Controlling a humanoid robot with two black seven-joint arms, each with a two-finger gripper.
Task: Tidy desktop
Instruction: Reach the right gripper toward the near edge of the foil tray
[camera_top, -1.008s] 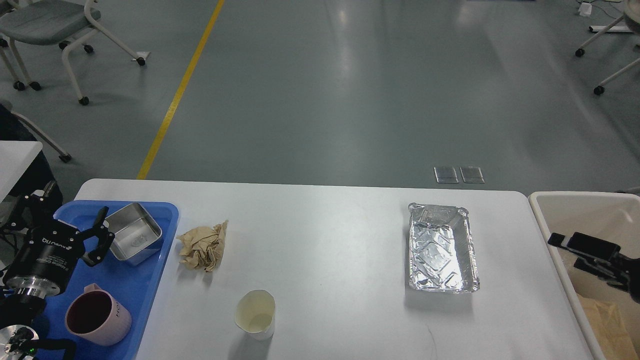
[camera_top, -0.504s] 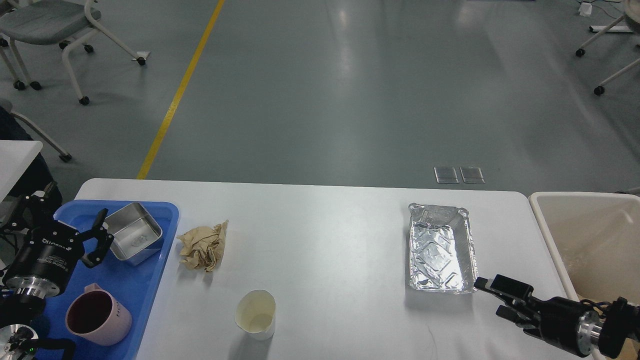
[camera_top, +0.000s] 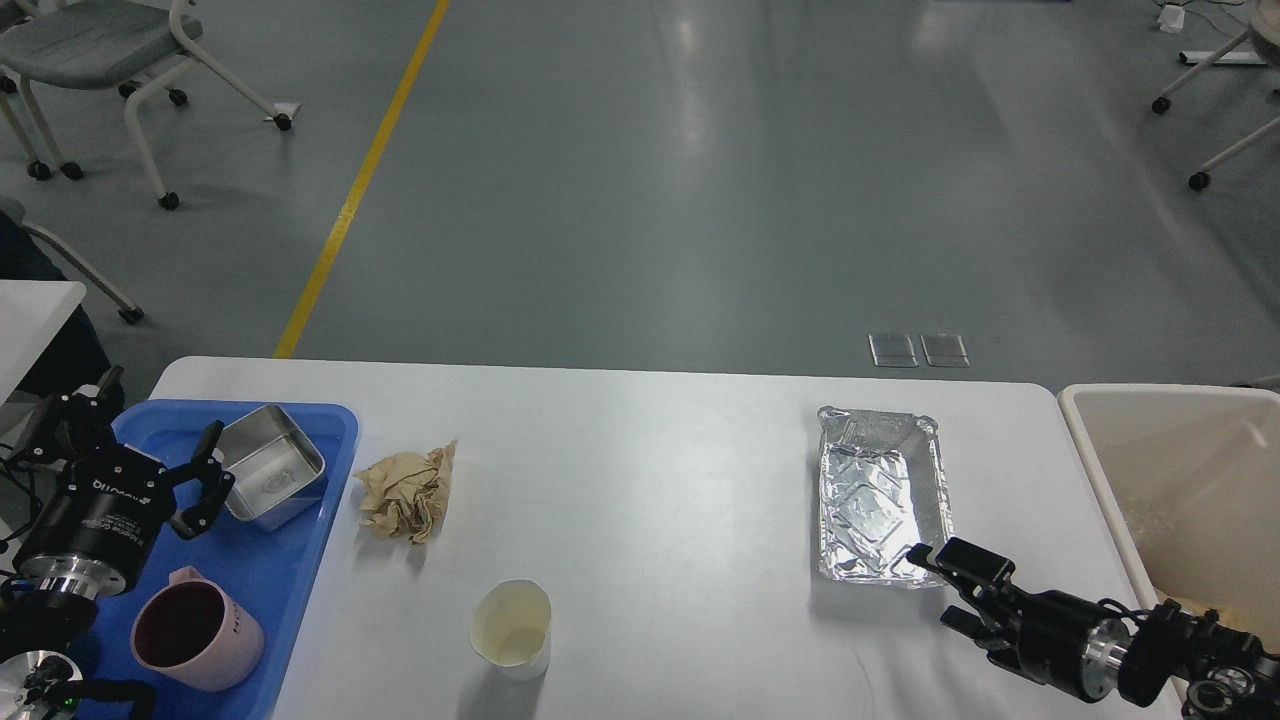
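Stretching across the lower half of the head view, the white desktop (camera_top: 650, 480) has its far edge and both rounded far corners in sight, while its near edge is cut off by the bottom of the picture. A wide bare stretch of tabletop lies between the crumpled brown paper (camera_top: 408, 493) on the left and the foil tray (camera_top: 882, 495) on the right, with only the cream paper cup (camera_top: 512, 628) standing upright near the front of that gap. The blue tray (camera_top: 290, 560) overlaps the desktop's left side and runs out of view at the bottom; the beige bin (camera_top: 1090, 440) sits just beside the right edge, its right side cut off. The left gripper (camera_top: 205, 482) hovers over the blue tray with its fingers spread apart, just beside the steel box (camera_top: 270, 478) and gripping nothing. The right gripper (camera_top: 950, 585) reaches in low from the right, its upper finger at the foil tray's near right corner; its fingers are parted, though whether they touch the foil is hard to make out. The steel box looks empty, tilted slightly on the tray. The pink mug (camera_top: 195, 637) stands in front of it, its inside dark. The foil tray is empty and creased. Something tan shows at the bin's bottom, mostly hidden by the right arm.
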